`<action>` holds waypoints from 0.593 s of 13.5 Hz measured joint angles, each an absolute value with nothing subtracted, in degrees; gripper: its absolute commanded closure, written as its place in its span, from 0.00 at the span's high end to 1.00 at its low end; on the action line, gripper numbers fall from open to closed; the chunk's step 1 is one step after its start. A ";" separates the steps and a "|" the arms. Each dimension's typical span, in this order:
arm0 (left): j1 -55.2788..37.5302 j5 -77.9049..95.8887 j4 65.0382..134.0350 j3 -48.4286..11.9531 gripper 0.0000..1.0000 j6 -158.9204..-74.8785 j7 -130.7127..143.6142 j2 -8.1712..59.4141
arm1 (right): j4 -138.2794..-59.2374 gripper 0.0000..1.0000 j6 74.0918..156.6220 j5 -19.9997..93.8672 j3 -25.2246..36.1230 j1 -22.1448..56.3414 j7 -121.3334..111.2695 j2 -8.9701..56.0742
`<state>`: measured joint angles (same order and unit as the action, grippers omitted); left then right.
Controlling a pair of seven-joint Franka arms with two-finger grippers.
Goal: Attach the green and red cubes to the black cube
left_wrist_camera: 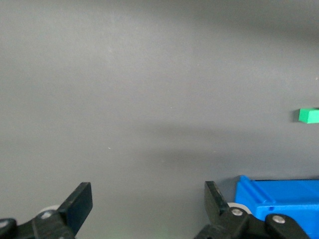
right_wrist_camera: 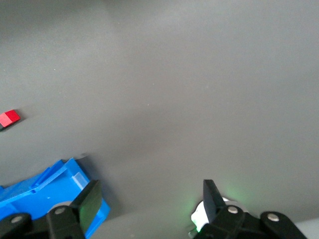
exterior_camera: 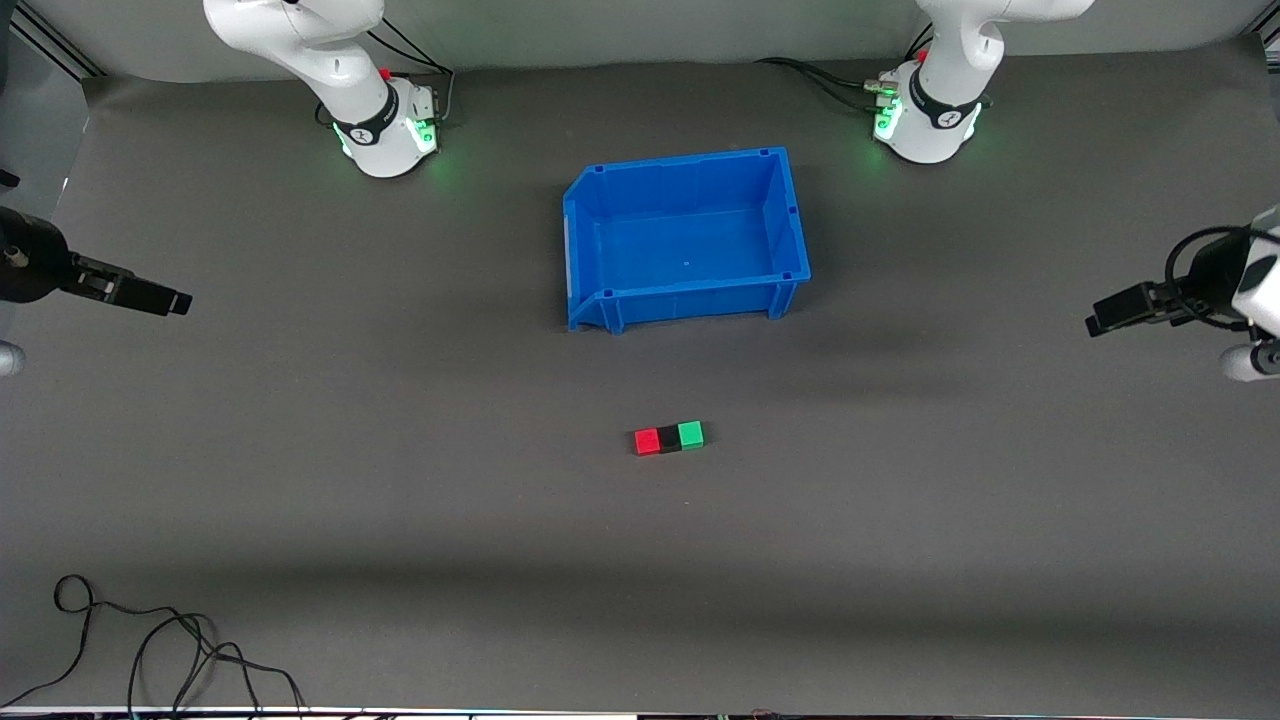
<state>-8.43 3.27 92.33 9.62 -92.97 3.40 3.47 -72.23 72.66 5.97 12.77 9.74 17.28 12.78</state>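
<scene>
Red cube (exterior_camera: 647, 441), black cube (exterior_camera: 669, 438) and green cube (exterior_camera: 690, 434) sit in one row on the surface (exterior_camera: 400, 500), black in the middle, red toward the right arm's end, green toward the left arm's end. They look touching face to face; can't tell from these views whether they're actually locked or just butted up. The row lies nearer the front cam than the blue bin (exterior_camera: 600, 240), well apart from it, and the bin looks empty.

Both arms out wide and moving. Left gripper (left_wrist_camera: 148, 201) is over bare surface at its own end, jaws apart, nothing between them. Right gripper (right_wrist_camera: 148, 199) likewise at its end, jaws apart, empty. Left wrist cam catches the green cube (left_wrist_camera: 309, 115) at frame edge; right wrist cam catches the red cube (right_wrist_camera: 9, 118) at frame edge.

Task looks done or nearly done, judging by the layout.

Risks from here:
- If the joints are only contact, not seated, any nudge splits the row.
- A re-approach with a slightly off line would push an end cube sideways and skew the row, since the cubes are small and light.
- Gripping one end cube and lifting could peel it off the black one.
- The black cube is low contrast on the dark surface, easy to misplace when aiming.
</scene>
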 measured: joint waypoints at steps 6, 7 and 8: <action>-11.07 0.81 92.46 8.69 1.00 -92.97 2.57 2.21 | -84.68 0.90 85.92 3.27 12.94 11.33 10.87 6.72; -10.71 0.82 92.46 8.54 1.00 -92.97 1.96 2.21 | -86.14 0.90 86.73 2.61 12.93 12.12 10.86 5.72; -9.60 0.82 92.46 7.67 1.00 -92.97 1.44 2.21 | -87.01 0.90 87.01 2.16 12.91 12.67 10.86 5.08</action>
<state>-9.60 0.82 92.46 7.67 -92.97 1.44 2.21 -87.01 87.01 2.16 12.91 12.67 10.86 5.08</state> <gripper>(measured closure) 0.000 0.093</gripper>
